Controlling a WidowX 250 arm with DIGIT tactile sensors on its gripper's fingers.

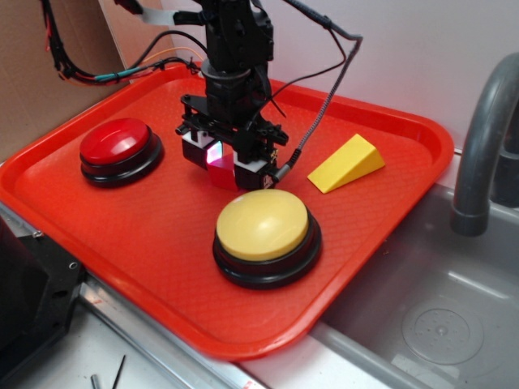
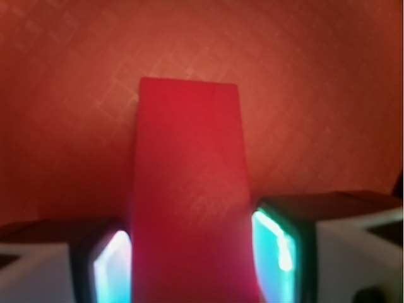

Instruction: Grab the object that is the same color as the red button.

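The object, a small dark-red wedge block [image 2: 189, 189], fills the middle of the wrist view and runs away from the camera over the tray. My gripper [image 2: 192, 259] is shut on it, with both lit pads pressed against its sides. In the exterior view the gripper [image 1: 223, 160] stands low over the tray's middle, and only a sliver of the object [image 1: 220, 175] shows between the fingers. The red button [image 1: 115, 142], a glossy dome on a black base, sits to the left, apart from the gripper.
Everything rests on a red tray [image 1: 122, 223]. A larger yellow button [image 1: 261, 224] sits just in front of the gripper. A yellow wedge [image 1: 347, 164] lies to the right. A grey sink [image 1: 430, 316] and faucet [image 1: 486, 138] stand beyond the tray's right edge.
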